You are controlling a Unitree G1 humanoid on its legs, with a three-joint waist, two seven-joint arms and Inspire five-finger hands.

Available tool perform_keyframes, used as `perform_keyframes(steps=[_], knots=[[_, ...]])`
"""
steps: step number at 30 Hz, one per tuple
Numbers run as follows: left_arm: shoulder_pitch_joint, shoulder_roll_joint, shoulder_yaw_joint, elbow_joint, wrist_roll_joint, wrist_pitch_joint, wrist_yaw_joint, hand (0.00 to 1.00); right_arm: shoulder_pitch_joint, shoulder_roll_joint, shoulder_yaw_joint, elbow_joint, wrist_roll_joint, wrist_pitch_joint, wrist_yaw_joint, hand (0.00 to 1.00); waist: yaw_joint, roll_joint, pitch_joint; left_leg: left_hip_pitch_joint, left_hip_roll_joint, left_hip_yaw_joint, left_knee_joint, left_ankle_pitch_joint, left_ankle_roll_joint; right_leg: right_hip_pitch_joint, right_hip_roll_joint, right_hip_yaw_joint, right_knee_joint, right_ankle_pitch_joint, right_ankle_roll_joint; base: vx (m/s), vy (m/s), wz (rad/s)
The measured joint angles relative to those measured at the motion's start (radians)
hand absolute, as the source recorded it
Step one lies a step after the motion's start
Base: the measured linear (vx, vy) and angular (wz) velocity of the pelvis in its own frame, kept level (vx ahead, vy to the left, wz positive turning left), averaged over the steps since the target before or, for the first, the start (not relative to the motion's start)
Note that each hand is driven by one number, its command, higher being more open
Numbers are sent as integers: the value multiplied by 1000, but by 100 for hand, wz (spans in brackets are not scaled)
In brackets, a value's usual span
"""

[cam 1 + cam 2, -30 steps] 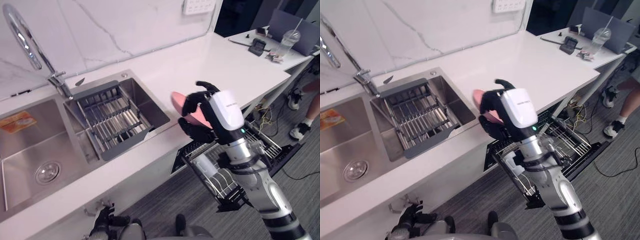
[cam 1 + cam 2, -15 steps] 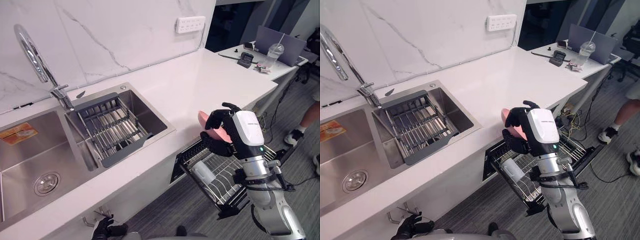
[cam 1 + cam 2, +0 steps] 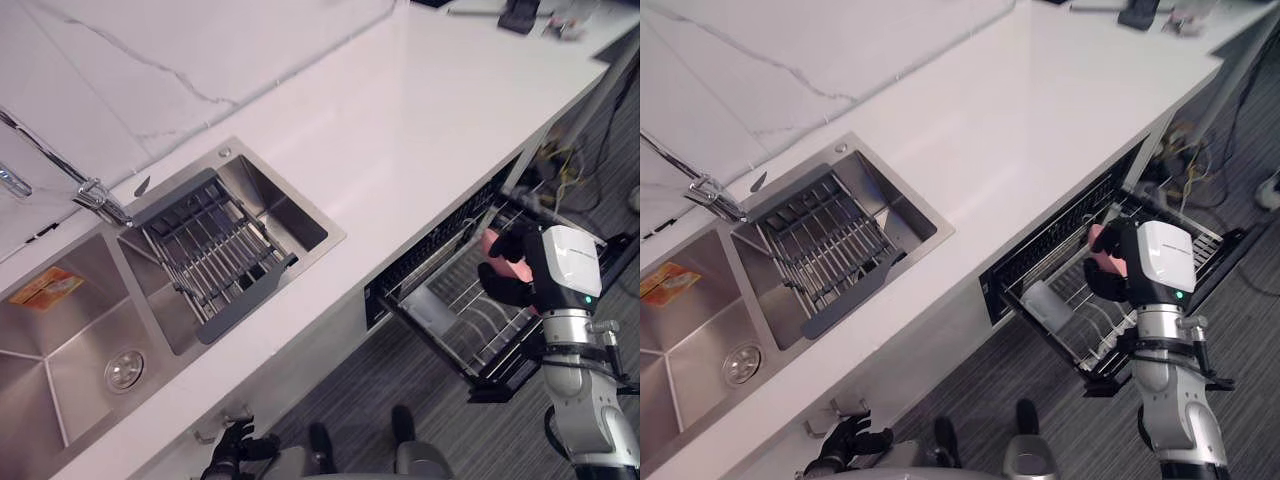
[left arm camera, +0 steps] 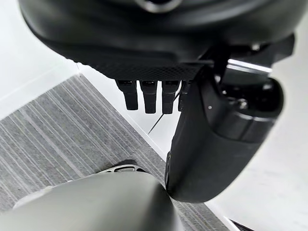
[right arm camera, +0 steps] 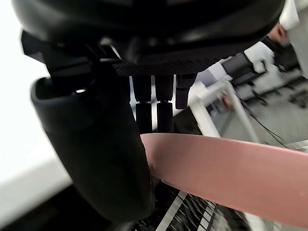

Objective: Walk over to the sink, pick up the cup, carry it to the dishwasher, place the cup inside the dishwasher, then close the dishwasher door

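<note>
The pink cup (image 3: 492, 245) is being gripped in the curled right robot hand (image 3: 520, 285) over the pulled-out dishwasher rack (image 3: 465, 330); if released too high, it risks being tipped or knocked against the wires.

Cup (image 3: 491, 244): pink, sitting clasped in the right hand (image 3: 530, 276), hovering above the wire rack (image 3: 465, 325).
Dishwasher (image 3: 430, 266): standing open, rack sticking out.

White marble wall (image 3: 150, 50), grey veins, behind long white table (image 3: 430, 100). Table top glossy, evenly lit. White cabinet front (image 3: 300, 370) below table edge. Floor (image 3: 400, 375): grey carpet, fine stripes. Tangle of cables (image 3: 560, 160) on floor under table's far end. Dark device (image 3: 519, 14) on white top, far corner.
</note>
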Motion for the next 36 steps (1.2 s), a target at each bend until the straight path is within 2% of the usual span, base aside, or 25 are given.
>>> perform_keyframes(steps=[2,3,4,8,10,11,17,18,27,32,36], knots=[[-1,-5,-2,-20,0,-8,1,90,-35,-3,-8,41,3,7,-18,30,0,17,29,-13,0,0,1,3,1,-15,0,0,7,0,0,-15,-2,0],[-1,-7,-4,-27,0,-17,1,90,-55,-3,-9,73,12,11,-30,30,0,13,45,-25,0,0,2,4,1,-33,0,1,20,-3,3,-35,0,0],[-3,-7,-8,-35,0,-23,1,90,-66,-3,-10,93,19,21,-35,30,2,24,48,-32,-1,0,2,6,2,-45,-1,2,30,-7,3,-49,2,1],[-5,-9,-24,-52,-2,-38,1,90,-71,-2,-9,128,38,38,-53,30,11,16,71,-47,-5,0,2,11,2,-91,-5,5,96,-38,3,-39,6,1],[-7,-8,-25,-55,-2,-40,0,90,-79,-1,-9,131,53,39,-62,30,12,23,76,-48,-6,0,2,13,2,-100,-8,5,113,-46,4,-34,4,1],[-9,-7,-27,-56,-3,-43,0,90,-104,0,-7,164,59,38,-75,30,13,15,84,-55,-6,0,1,16,3,-117,-11,5,133,-55,4,-34,-2,3],[-20,-2,-41,-64,-30,-45,10,90,-138,36,-7,271,96,49,-91,30,22,11,91,-63,-6,-4,-4,26,2,-149,-19,-1,189,-80,3,-19,-4,5],[-23,-2,-41,-66,-30,-44,14,90,-135,52,-7,275,96,54,-91,90,22,9,93,-63,-6,-5,-4,26,1,-152,-20,-3,198,-85,3,-5,-15,5],[-60,-14,-40,-97,-42,-35,53,90,-134,148,-38,266,128,80,-118,90,45,-19,111,-63,-11,-12,-18,40,0,-174,-27,-11,244,-105,0,-14,-8,3],[-74,-19,-39,-98,-61,-33,71,90,-133,189,-69,209,136,83,-134,90,47,-39,124,-58,-15,-11,-38,54,4,-180,-28,-9,247,-105,0,0,0,0],[-77,-17,-37,-100,-63,-32,76,90,-130,218,-83,143,140,84,-145,90,49,-40,124,-54,-17,-8,-44,55,5,-180,-28,-5,247,-104,1,0,0,0]])
